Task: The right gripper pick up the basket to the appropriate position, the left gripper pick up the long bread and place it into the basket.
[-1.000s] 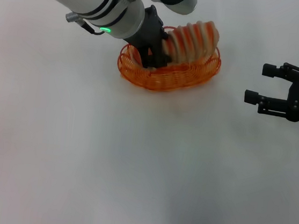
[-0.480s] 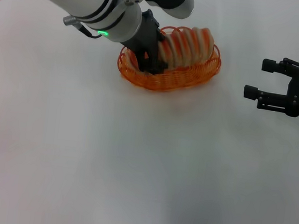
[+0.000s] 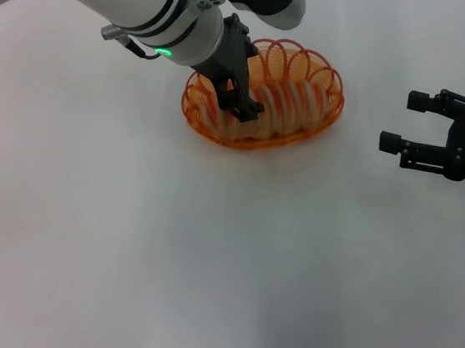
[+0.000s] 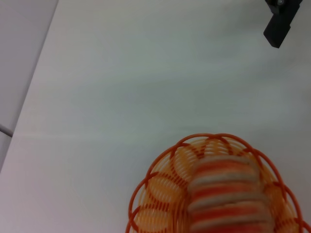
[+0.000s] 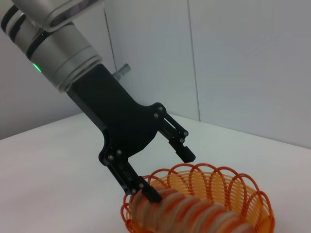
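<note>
You are at the release: the long bread (image 3: 284, 103) lies inside the basket (image 3: 258, 135), and the left gripper (image 5: 167, 171) hangs over the basket's left end, fingers spread, holding nothing. Next, lift it straight up. The right gripper (image 3: 405, 124) waits well right of the basket, fingers wide.

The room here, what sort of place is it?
Likely a robot test lab: a bare white table, plain white wall panels, and a toy long bread in an orange basket.
</note>
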Tool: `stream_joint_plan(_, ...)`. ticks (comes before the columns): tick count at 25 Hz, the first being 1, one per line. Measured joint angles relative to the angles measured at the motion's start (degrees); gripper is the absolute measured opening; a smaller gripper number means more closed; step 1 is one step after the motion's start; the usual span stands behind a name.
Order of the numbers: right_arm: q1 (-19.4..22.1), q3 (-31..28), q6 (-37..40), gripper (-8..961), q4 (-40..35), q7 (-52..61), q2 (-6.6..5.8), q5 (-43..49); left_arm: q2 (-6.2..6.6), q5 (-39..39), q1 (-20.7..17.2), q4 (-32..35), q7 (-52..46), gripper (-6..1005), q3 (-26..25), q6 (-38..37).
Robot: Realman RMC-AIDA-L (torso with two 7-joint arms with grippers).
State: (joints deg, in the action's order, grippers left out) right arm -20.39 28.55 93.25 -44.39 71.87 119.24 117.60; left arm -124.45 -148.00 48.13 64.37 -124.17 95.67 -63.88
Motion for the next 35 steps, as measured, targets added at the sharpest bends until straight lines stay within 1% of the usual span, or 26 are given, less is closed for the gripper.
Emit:
stream_joint_plan(6, 0.00, -0.06, 0.09, 888, 0.07, 0.02, 0.02, -0.04, -0.02, -0.05, -1.01, 2.16, -1.43, 777, -0.75, -0.24)
stream_joint_plan(8, 0.00, -0.13, 0.29, 888, 0.06, 0.02, 0.01, -0.18, 0.03, 0.60, -1.76, 3.37, -2.59, 777, -2.62, -0.07)
stream_joint_plan(12, 0.00, -0.27, 0.50, 889, -0.04, 0.02, -0.07, -0.36, 0.20, 4.35, -3.50, 3.98, -2.53, 776, -8.31, -0.42)
stream_joint_plan(15, -0.01, -0.75, 0.61, 890, -0.12, 0.07, -0.32, -0.44, 0.35, 7.71, -5.90, 4.01, -1.05, 775, -12.16, -0.56)
stream_joint_plan(17, -0.06, -1.18, 0.77, 891, -0.23, 0.08, -0.51, -0.53, 0.35, 10.73, -8.09, 4.20, 1.11, 775, -15.77, -1.06)
stream_joint_plan(20, -0.15, -1.71, 1.01, 891, -0.84, 0.13, -0.78, -0.59, 0.38, 15.63, -10.98, 4.22, 4.52, 775, -21.72, -3.46)
stream_joint_plan(22, -0.18, -1.88, 1.25, 892, -1.25, 0.17, -0.87, -0.62, 0.48, 20.44, -12.95, 3.41, 9.15, 774, -28.41, -7.63)
stream_joint_plan(23, -0.18, -1.91, 1.47, 892, -1.41, 0.16, -0.89, -0.62, 0.76, 24.16, -14.38, 1.62, 13.87, 774, -34.96, -12.77)
stream_joint_plan(24, -0.17, -1.93, 1.69, 893, -1.56, 0.03, -0.91, -0.62, 0.99, 25.19, -14.67, 0.40, 15.79, 774, -37.93, -15.23)
stream_joint_plan(25, -0.15, -1.92, 1.93, 893, -1.66, -0.23, -0.90, -0.62, 0.99, 25.19, -14.67, 0.40, 15.79, 774, -37.93, -15.23)
stream_joint_plan(27, 0.03, -1.92, 2.12, 893, -1.70, -1.05, -0.92, -0.63, 1.86, 26.33, -15.05, -2.92, 19.92, 773, -43.62, -20.69)
stream_joint_plan(29, 0.52, -1.92, 2.12, 894, -1.71, -2.01, -0.92, -0.62, 3.05, 26.49, -15.45, -7.13, 23.44, 773, -47.98, -25.06)
stream_joint_plan(32, 1.55, -2.08, 1.68, 895, -1.71, -4.10, -0.59, -0.50, 4.36, 26.53, -16.85, -11.05, 26.99, 773, -49.87, -27.64)
stream_joint_plan(34, 2.34, -2.48, 1.48, 896, -1.71, -5.71, -0.14, -0.48, 5.06, 26.64, -18.42, -13.06, 29.60, 772, -50.09, -28.27)
stream_joint_plan(35, 2.71, -2.71, 1.62, 896, -1.60, -6.47, 0.03, -0.53, 5.19, 26.66, -18.84, -13.43, 30.14, 772, -50.10, -28.46)
